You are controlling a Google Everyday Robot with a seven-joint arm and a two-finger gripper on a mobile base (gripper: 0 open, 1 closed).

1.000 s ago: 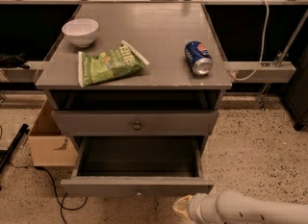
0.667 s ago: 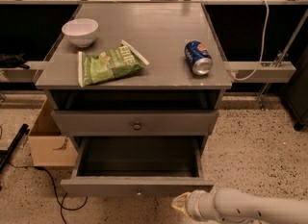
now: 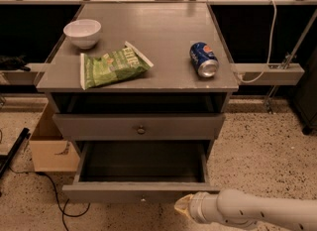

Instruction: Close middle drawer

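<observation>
**Drawer open; closing not yet done**

The drawer (image 3: pixel 109 193) is found pulled well out and empty, below the upper drawer (image 3: pixel 141 126). The gripper (image 3: pixel 182 207) is held low, just beside the front's right end; its state cannot be told. The whole push is judged outstanding. On the cabinet top (image 3: pixel 163 31) are noted a bowl (image 3: pixel 82 32), a chip bag (image 3: pixel 113 66) and a can (image 3: pixel 203 59). A box (image 3: pixel 52 148) stands on the speckled floor (image 3: pixel 262 145).

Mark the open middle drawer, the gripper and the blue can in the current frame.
middle drawer (image 3: pixel 114 193): camera view, on its front panel, left of centre.
gripper (image 3: pixel 181 206): camera view, at its tip, by the right end of the drawer front.
blue soda can (image 3: pixel 203 58): camera view, on its side wall.
</observation>
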